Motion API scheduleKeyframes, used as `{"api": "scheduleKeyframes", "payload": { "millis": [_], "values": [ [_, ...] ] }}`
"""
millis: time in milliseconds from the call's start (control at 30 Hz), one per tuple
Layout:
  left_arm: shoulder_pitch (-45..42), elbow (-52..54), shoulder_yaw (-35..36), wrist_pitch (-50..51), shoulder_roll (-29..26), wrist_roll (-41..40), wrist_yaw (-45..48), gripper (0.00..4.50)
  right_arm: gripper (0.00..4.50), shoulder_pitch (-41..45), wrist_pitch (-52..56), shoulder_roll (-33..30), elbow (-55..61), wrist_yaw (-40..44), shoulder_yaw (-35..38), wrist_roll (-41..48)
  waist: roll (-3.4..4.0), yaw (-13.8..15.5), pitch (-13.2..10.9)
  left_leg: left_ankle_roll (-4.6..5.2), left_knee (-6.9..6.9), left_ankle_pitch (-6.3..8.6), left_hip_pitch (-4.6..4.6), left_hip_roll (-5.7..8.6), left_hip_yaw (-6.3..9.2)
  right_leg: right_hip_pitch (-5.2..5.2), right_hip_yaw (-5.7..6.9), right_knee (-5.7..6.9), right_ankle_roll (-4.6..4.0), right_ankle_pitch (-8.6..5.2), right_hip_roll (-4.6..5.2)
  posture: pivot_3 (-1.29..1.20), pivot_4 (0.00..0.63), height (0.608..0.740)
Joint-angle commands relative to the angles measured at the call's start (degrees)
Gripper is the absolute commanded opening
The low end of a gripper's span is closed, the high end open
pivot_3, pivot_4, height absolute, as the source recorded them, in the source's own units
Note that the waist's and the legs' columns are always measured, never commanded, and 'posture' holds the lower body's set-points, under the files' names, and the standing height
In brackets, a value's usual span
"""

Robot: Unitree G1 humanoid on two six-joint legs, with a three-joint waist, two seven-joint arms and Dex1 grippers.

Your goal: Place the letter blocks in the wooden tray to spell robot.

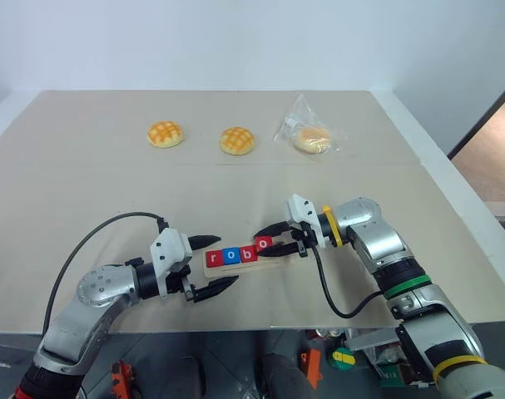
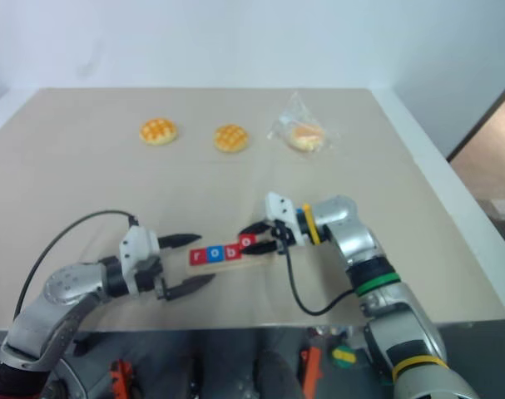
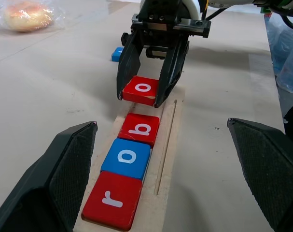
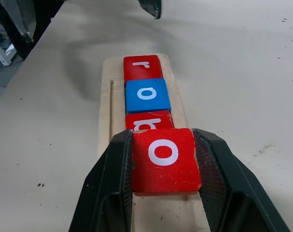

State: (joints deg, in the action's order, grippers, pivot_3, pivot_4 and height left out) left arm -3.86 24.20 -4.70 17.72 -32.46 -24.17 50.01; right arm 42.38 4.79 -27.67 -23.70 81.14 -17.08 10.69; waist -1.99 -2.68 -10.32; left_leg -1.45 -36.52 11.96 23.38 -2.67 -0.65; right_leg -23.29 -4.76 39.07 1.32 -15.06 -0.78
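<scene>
My right gripper [image 4: 164, 193] covers both side edges of the red o tile [image 4: 165, 159] it clamps, and that tile hides most of the red b tile [image 4: 148, 121] behind it. The near end of the wooden tray [image 4: 107, 96] runs off the right wrist picture's edge. A blue tile [image 3: 117, 53] lies beyond the tray, half hidden behind my right gripper's finger; its letter cannot be read. The bun in the plastic bag [image 3: 26, 15] is cut off at the corner.
</scene>
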Motion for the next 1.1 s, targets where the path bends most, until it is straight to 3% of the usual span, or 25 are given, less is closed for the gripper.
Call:
{"api": "scheduleKeyframes", "payload": {
  "millis": [33, 700, 1100],
  "values": [
    [-0.29, 1.68, -0.05, -1.13, -0.21, 0.27, 0.14, 4.50, 1.73, 0.38, -2.81, -1.02, 0.30, 2.28, -0.10, -0.91, 0.00, 0.00, 0.00, 0.00, 0.00, 0.00, 0.00, 0.00, 0.01, 0.00, 0.01, 0.00, 0.00, 0.00, 0.00, 0.00, 0.150, 0.740],
    [-0.28, 1.25, -0.04, -1.23, 0.23, 1.12, 0.01, 4.50, 1.73, 1.12, -9.61, 0.54, -2.75, 1.38, 0.94, -2.63, 0.00, 0.00, 0.00, 0.00, 0.00, 0.00, 0.00, 0.00, 0.01, 0.00, 0.00, 0.00, -0.01, 0.00, 0.00, 0.00, 0.150, 0.740],
    [-0.87, 0.63, 0.01, -1.36, 0.07, 1.34, 0.48, 4.50, 1.73, 0.27, -3.05, 1.04, -0.56, -1.78, 5.44, 1.80, 0.01, 0.00, 0.00, 0.00, 0.00, 0.00, 0.00, 0.00, 0.01, 0.01, 0.01, 0.00, -0.07, 0.04, 0.00, 0.00, 0.150, 0.740]
  ]
}}
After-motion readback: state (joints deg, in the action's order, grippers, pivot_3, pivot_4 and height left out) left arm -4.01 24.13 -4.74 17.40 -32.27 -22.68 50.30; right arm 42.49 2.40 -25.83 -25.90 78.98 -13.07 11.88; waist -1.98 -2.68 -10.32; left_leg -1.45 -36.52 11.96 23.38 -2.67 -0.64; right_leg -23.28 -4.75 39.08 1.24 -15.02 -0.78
